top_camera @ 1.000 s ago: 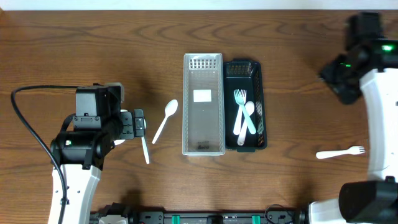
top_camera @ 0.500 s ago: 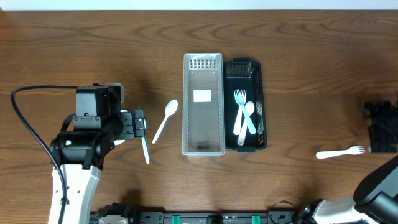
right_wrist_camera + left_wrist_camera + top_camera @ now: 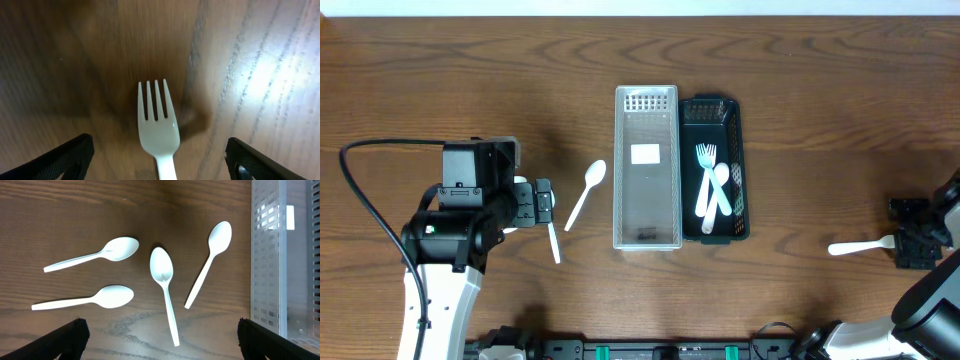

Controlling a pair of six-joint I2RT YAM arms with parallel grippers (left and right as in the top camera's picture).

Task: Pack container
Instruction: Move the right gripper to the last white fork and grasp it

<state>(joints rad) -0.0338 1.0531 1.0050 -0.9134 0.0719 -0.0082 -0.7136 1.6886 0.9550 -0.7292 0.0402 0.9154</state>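
A white plastic fork [image 3: 860,245] lies on the table at the front right. My right gripper [image 3: 906,235] is open over its tines; in the right wrist view the fork [image 3: 157,132] lies between the open fingers [image 3: 160,162]. Several white spoons lie left of the containers; one [image 3: 586,192] shows overhead. The left wrist view shows them spread out, one of them [image 3: 165,287] in the middle. My left gripper [image 3: 542,200] is open above them, fingers [image 3: 162,340] wide apart and empty.
A clear empty container [image 3: 647,205] stands mid-table, also at the right of the left wrist view [image 3: 285,255]. Beside it on the right a black basket [image 3: 712,103] holds white forks and a spoon. A black cable loops at the far left.
My right arm has swung from the far right rear down to the front right, over the fork. The left arm and the spoons have not moved.
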